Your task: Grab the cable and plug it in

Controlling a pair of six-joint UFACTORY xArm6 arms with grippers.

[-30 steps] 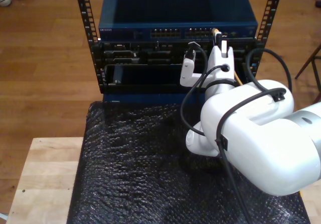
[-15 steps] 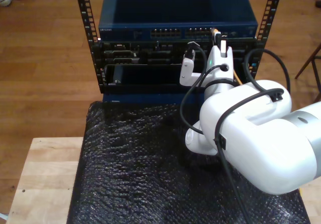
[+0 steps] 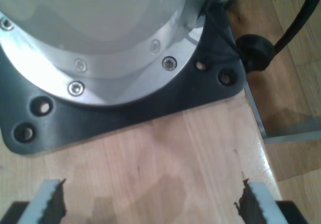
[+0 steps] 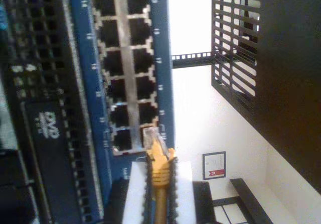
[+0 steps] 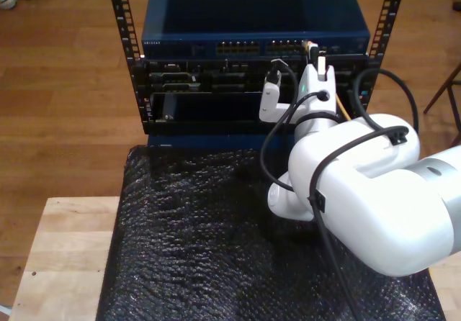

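A yellow-orange cable point(image 4: 159, 179) with a clear plug point(image 4: 152, 135) meets a blue switch point(image 5: 256, 19) lined with black ports point(image 4: 124, 66). The white arm point(image 5: 360, 191) trails black cables point(image 5: 270, 145) over a dimpled black mat point(image 5: 194, 242) on a pale wood table point(image 5: 61, 252), above a brown floor point(image 5: 65, 83).

The cable point(image 4: 159, 171) plug sits just before the switch point(image 4: 125, 68) ports.
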